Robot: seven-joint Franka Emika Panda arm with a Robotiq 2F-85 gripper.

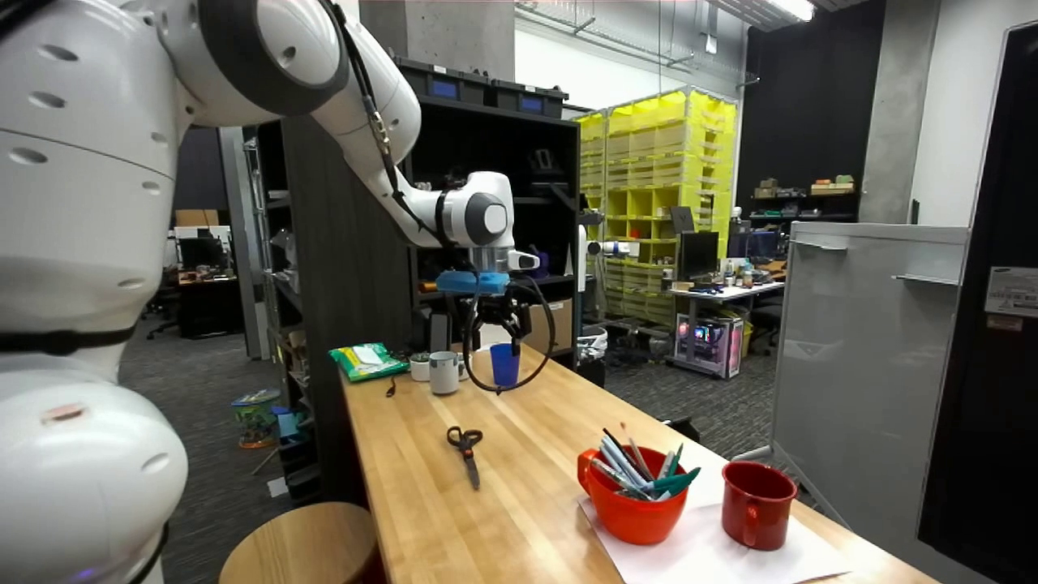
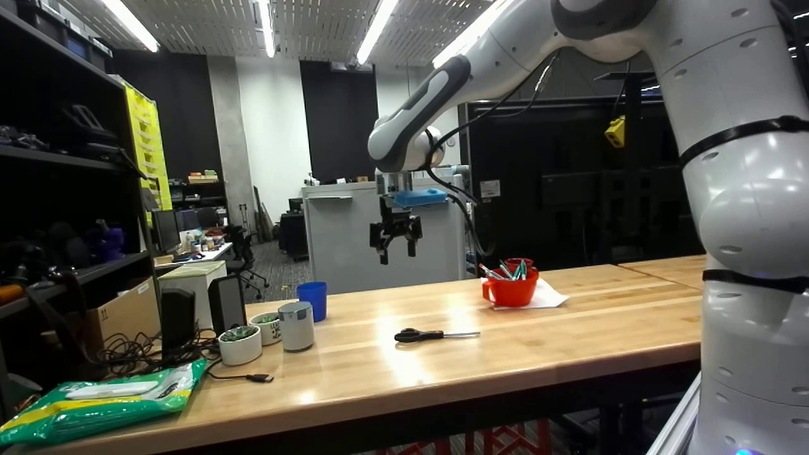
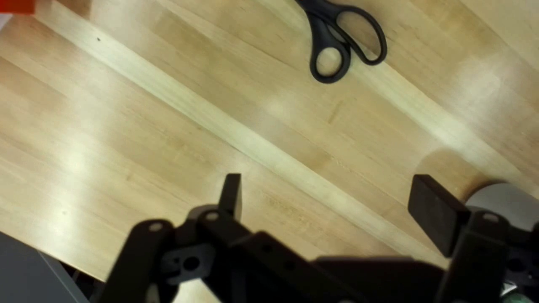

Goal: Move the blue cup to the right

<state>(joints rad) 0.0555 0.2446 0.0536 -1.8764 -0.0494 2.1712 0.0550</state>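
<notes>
The blue cup [image 1: 504, 369] stands upright on the wooden table near its far end, and it also shows in an exterior view [image 2: 314, 301] beside a grey-white cup. It is out of view in the wrist view. My gripper [image 2: 398, 254] is open and empty, pointing down well above the table, to the right of the blue cup in that view. In an exterior view the gripper [image 1: 496, 344] appears just above and in front of the cup. In the wrist view the open fingers [image 3: 326, 198] have only bare wood between them.
The grey-white cup [image 2: 296, 327] and two small plant pots [image 2: 240, 345] stand near the blue cup. Scissors [image 2: 436, 335] lie mid-table. A red bowl of pens [image 1: 636, 511] and a red cup [image 1: 757, 507] stand on paper. A green wipes pack [image 1: 367, 362] lies at the table's end.
</notes>
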